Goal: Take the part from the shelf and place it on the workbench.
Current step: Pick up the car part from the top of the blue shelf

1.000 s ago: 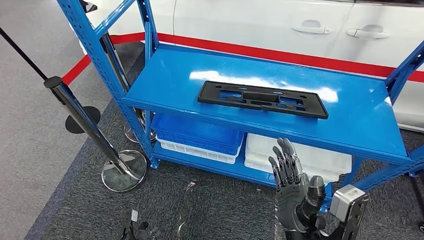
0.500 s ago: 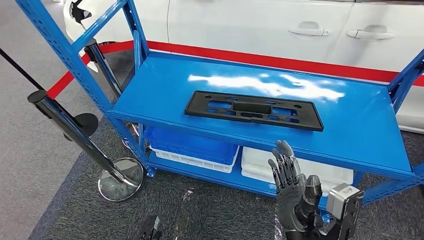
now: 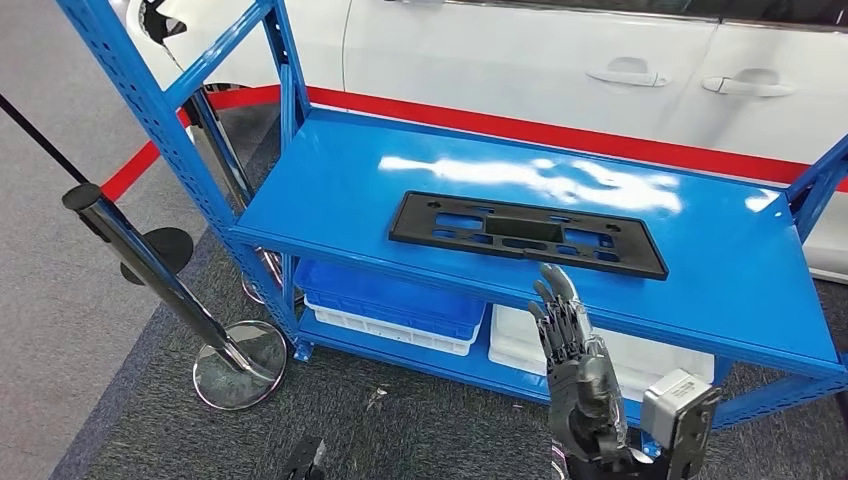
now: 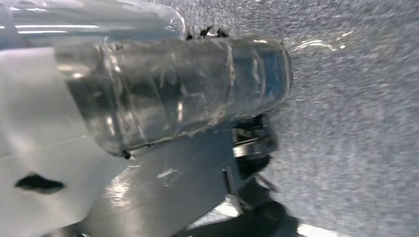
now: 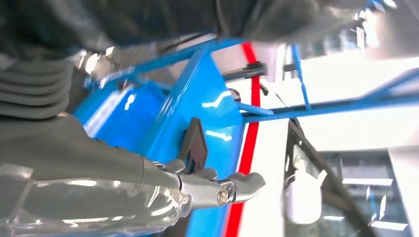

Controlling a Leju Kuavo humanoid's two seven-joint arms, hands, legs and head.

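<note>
A flat black part (image 3: 527, 234) with several cut-outs lies in the middle of the blue shelf's top deck (image 3: 330, 190). My right hand (image 3: 572, 365) is raised in front of the shelf, fingers apart and pointing up, holding nothing. Its fingertips (image 3: 549, 287) reach the deck's front edge just below the part's near side. In the right wrist view a finger (image 5: 217, 191) stretches toward the part (image 5: 193, 144) on the blue deck (image 5: 217, 113). The left wrist view has a grey wrapped cover (image 4: 173, 94) over grey carpet, and how the left hand's fingers lie cannot be made out.
Blue shelf uprights (image 3: 150, 110) rise at the left and at the far right (image 3: 815, 190). A blue bin (image 3: 390, 290) and a white bin (image 3: 640, 345) sit on the lower deck. A chrome barrier post (image 3: 150, 265) with a round base (image 3: 238, 365) leans at the left. A white car (image 3: 560, 60) stands behind.
The whole picture has shifted slightly, so the camera moved. My right hand has moved a little, its fingertips still up at the deck's front edge by the part.
</note>
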